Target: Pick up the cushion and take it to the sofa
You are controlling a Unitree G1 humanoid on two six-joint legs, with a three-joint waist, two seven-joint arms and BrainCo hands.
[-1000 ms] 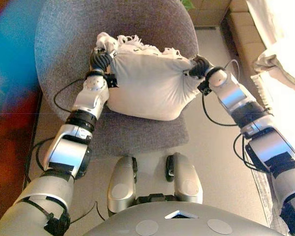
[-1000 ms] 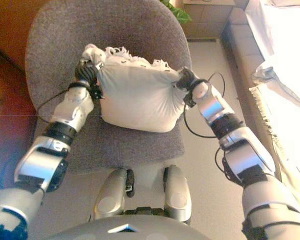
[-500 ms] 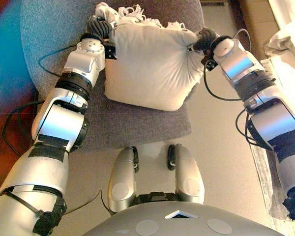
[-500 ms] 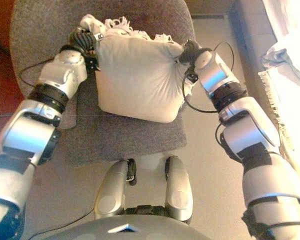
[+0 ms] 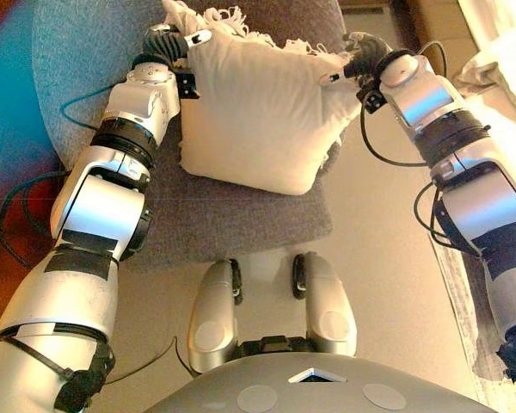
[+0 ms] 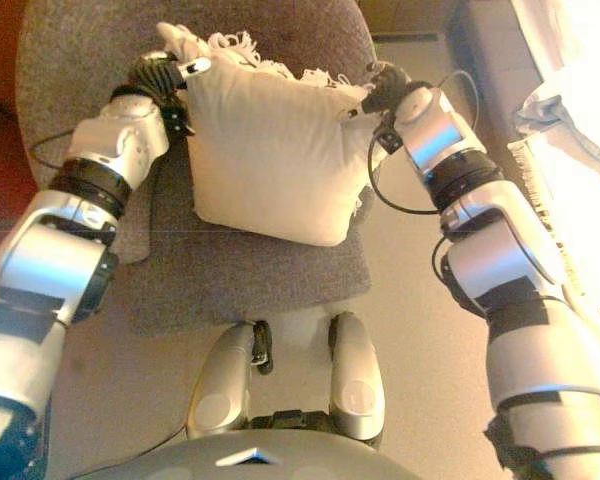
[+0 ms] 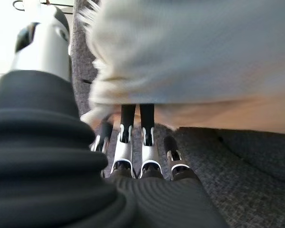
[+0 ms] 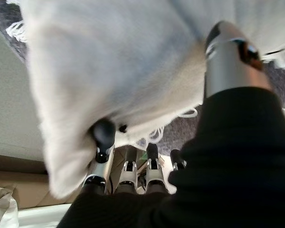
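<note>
A cream cushion point(image 5: 258, 112) with a fringed edge rests between my two hands on a grey upholstered chair point(image 5: 86, 60). My left hand point(image 5: 165, 41) is letting go of its far left corner. In the left wrist view the fingers point(image 7: 133, 142) lie under the cushion point(image 7: 194, 52) and the thumb stands clear of it. My right hand point(image 5: 367, 45) is letting go of the far right corner. In the right wrist view its fingers point(image 8: 133, 166) and thumb stand open at the cushion point(image 8: 114, 61). The cushion's lower edge rests on the chair seat.
The chair's seat edge point(image 5: 241, 232) lies just in front of me, with pale floor point(image 5: 387, 258) to the right. A pale cloth-covered piece of furniture point(image 5: 499, 77) stands along the right edge. A brown bench-like piece point(image 5: 430, 26) is at the far right.
Both arms have reached farther forward with the cushion, which now rests on the seat. The whole view has shifted too.
</note>
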